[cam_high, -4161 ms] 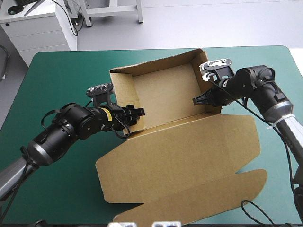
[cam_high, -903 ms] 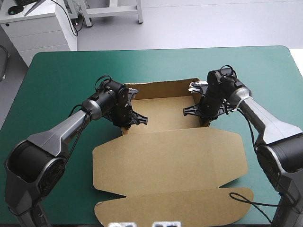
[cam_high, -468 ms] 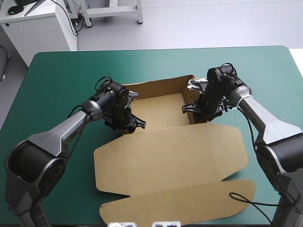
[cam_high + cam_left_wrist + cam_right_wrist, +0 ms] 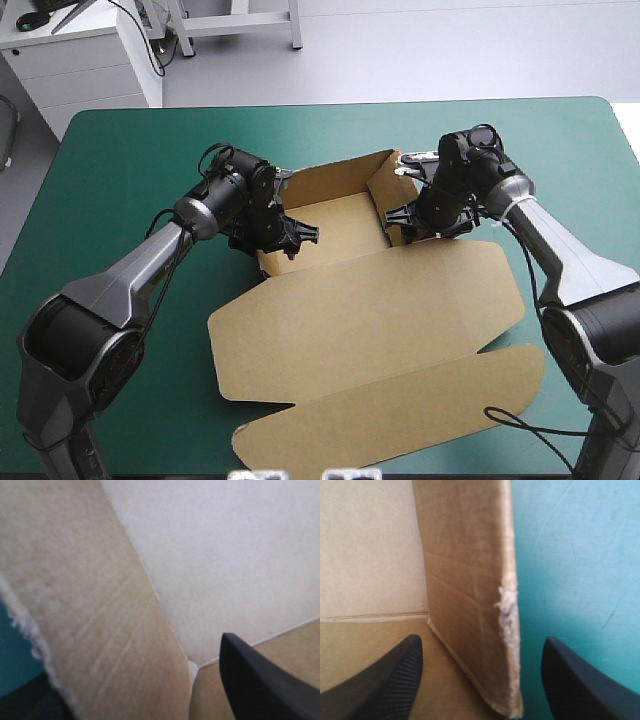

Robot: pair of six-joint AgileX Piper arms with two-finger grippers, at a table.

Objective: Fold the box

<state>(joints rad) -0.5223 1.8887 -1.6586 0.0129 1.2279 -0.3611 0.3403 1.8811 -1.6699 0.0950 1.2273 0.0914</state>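
Lying slightly skewed, the box (image 4: 370, 310) runs far-to-near.

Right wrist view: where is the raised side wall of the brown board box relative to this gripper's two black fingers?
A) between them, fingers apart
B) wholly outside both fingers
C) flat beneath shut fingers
A: the right gripper has its black fingers apart, and the upright side wall of the brown box rises between them, teal-green cover beyond it.

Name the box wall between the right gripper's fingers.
The right-hand side wall: the right gripper straddles it, one finger inside the box, one outside.
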